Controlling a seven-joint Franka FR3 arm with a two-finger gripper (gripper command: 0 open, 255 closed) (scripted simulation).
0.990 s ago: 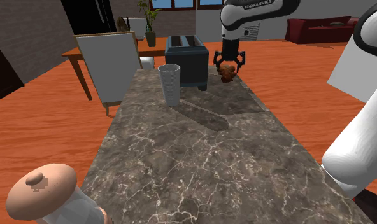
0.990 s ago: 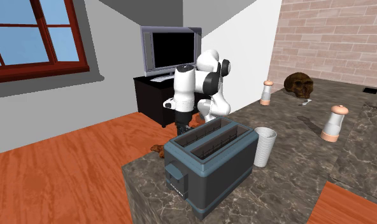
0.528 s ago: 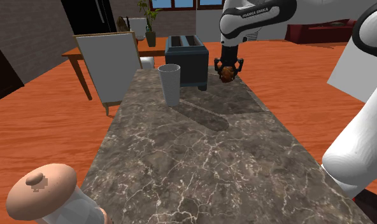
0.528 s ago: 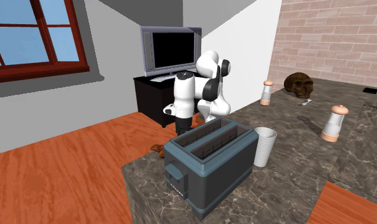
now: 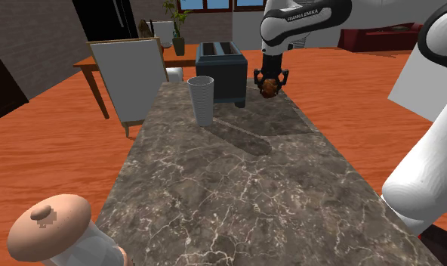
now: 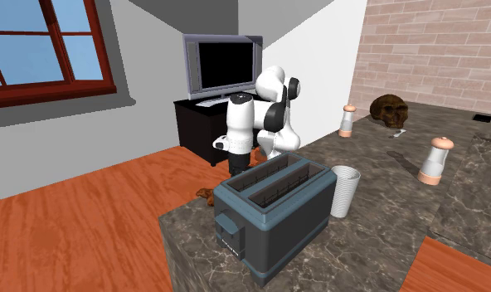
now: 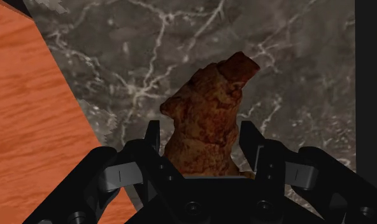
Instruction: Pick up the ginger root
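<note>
The ginger root (image 5: 269, 88) is a knobbly brown lump between the two open black fingers of my gripper (image 5: 270, 80). It rests on the far end of the dark marble counter (image 5: 237, 181), just to the right of the toaster in the shoulder view. From the wrist, the ginger root (image 7: 206, 121) stands up between the fingers (image 7: 152, 137) of the gripper (image 7: 200, 145), which stand open on both its sides. Marble lies below it, with the counter's edge and orange floor close by. In the second exterior view the toaster hides the hand.
A blue-grey toaster (image 5: 220, 72) and a pale ribbed cup (image 5: 201, 100) stand on the counter beside the gripper. A shaker (image 5: 52, 230) is at the near corner. A white board on an easel and a wooden table stand off the shoulder view's left.
Between one second and half a second ago the arm's upper links shifted and the gripper came down around the ginger. Nothing has moved since.
</note>
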